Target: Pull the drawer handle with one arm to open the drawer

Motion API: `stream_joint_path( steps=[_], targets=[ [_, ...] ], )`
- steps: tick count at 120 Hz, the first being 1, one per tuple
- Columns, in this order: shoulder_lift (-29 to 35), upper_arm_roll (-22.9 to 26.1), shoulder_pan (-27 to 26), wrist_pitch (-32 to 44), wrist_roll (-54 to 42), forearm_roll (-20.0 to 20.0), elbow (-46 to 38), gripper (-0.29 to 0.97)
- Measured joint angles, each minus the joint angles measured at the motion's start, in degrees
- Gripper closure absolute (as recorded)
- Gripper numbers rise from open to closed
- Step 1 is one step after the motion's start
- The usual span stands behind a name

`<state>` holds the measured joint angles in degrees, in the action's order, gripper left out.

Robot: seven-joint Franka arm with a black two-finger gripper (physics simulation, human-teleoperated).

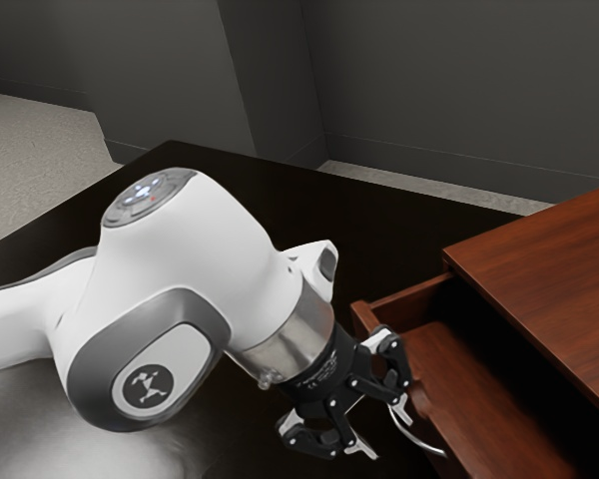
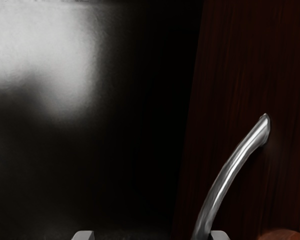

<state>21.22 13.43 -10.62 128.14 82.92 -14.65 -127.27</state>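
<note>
Drawer [image 1: 469,399] part open. Hand [image 1: 379,424] spread, not clamped; handle [image 2: 235,170] hooked inside. Pull straight along drawer's travel, no twisting.

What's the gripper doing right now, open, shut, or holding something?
Gripper: open. The fingers stand wide apart, and the handle lies against one of them, not clamped.
</note>
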Motion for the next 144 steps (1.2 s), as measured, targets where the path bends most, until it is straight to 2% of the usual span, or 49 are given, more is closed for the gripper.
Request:
stream_joint_path(
  steps=[65, 144],
  targets=[
    [3.9, 0.0, 1.5, -7.9, 1.1, -2.5, -0.8, 0.44],
    [7.5, -0.1, 1.9, -13.7, 1.7, -2.8, -0.3, 0.39]
  ],
)
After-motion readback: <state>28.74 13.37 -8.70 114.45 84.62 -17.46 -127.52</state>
